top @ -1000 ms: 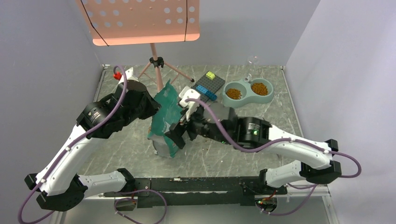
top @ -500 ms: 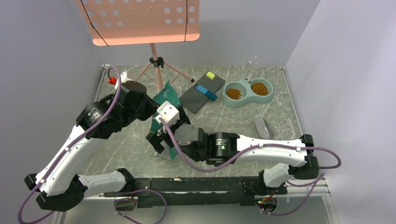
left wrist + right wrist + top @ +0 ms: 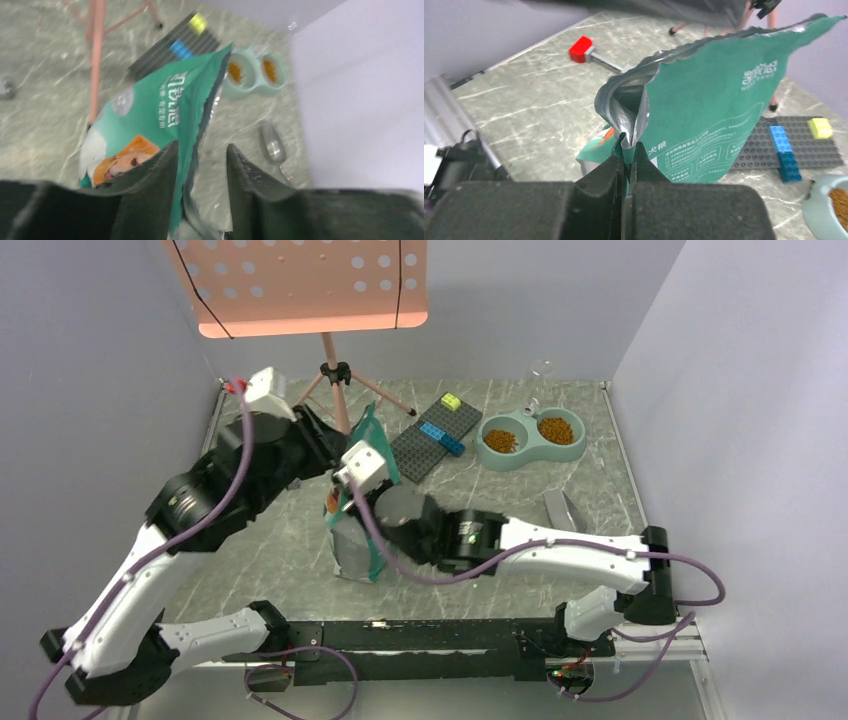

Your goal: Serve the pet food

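Nearest, over the middle of the grey marbled table (image 3: 270, 530), the right gripper (image 3: 629, 150) has its two dark fingers pressed together on the torn top edge of a teal-green foil bag (image 3: 714, 115) printed with a golden dog. It pinches the silver-lined lip just beside the gaping mouth. The bag stands roughly upright on the table with its mouth open at the top. The left gripper (image 3: 200, 147) meets the bag's upper part from the left. Its fingers are spread apart with the bag's dark side edge running up between them, and whether either finger touches the foil cannot be told. To the right of the bag and well apart from it, a small silvery scoop (image 3: 560, 510) lies flat on the table. Farther back lies a dark grey studded baseplate (image 3: 425, 445) carrying blue toy bricks (image 3: 440, 435) and one yellow brick (image 3: 451, 400). Just to its right sits a pale blue-green double bowl (image 3: 522, 447). The pet food (image 3: 501, 441), small orange-brown kibble, lies heaped in both of its wells. Toward the back left a small red block on a grey stem (image 3: 581, 48) rests on the table. Against the rear wall stands a salmon-pink perforated music stand (image 3: 300, 280) on its tripod.
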Robot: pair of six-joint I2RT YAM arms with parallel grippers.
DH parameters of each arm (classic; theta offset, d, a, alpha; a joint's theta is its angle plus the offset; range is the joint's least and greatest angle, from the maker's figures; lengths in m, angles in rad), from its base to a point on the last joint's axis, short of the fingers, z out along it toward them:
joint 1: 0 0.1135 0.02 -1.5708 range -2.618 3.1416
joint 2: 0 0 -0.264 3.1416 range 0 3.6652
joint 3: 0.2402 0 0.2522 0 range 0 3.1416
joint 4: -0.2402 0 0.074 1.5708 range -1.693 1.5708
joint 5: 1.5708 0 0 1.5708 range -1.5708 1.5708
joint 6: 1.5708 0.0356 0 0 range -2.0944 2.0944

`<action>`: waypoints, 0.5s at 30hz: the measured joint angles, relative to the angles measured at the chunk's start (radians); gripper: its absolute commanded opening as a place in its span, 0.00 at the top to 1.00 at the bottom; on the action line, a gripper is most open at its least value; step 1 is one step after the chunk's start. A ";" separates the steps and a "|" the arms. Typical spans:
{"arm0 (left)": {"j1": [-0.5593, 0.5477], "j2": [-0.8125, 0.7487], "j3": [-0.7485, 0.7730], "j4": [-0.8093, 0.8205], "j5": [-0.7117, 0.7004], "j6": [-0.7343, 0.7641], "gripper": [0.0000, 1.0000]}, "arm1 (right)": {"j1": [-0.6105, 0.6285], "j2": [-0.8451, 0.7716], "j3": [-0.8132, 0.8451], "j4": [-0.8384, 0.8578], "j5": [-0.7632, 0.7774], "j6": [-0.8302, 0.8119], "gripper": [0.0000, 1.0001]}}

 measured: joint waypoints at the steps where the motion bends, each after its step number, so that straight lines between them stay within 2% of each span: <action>1: 0.002 -0.031 -0.018 0.057 -0.001 0.038 0.34 | -0.035 -0.029 -0.021 -0.005 -0.063 0.000 1.00; 3: 0.021 -0.097 -0.048 0.127 -0.005 0.093 0.22 | -0.098 -0.079 -0.048 -0.027 -0.172 0.009 1.00; 6: 0.055 -0.147 -0.030 0.156 -0.024 0.152 0.16 | -0.214 -0.139 -0.058 -0.100 -0.346 0.010 1.00; 12: 0.089 -0.084 0.035 0.208 0.032 0.266 0.13 | -0.383 -0.159 0.000 -0.257 -0.687 -0.037 1.00; 15: 0.140 -0.025 0.046 0.213 0.143 0.330 0.13 | -0.474 -0.155 0.042 -0.351 -0.850 -0.067 1.00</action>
